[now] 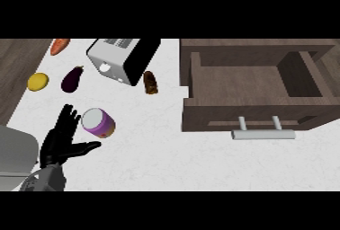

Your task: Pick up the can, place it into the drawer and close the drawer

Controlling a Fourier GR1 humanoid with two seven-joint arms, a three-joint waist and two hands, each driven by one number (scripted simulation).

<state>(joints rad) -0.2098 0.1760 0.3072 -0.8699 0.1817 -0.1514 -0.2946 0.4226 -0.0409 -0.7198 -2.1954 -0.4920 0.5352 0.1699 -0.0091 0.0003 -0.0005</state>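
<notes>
A purple can [98,122] with a white top stands upright on the white counter at the left. My left hand [61,143] is just left of it and open, fingers straight and pointing up along the can's side, thumb stretched out under it. I cannot tell whether the hand touches the can. The brown wooden drawer [252,112] stands pulled open at the right, its inside bare, with a grey bar handle [262,134] on its front. My right hand does not show.
Behind the can lie a dark eggplant [73,78], a yellow lemon [38,81], a carrot [60,45] and a brown oblong vegetable [150,82]. A silver and black toaster [123,58] stands at the back. A grey block [13,152] fills the lower left corner.
</notes>
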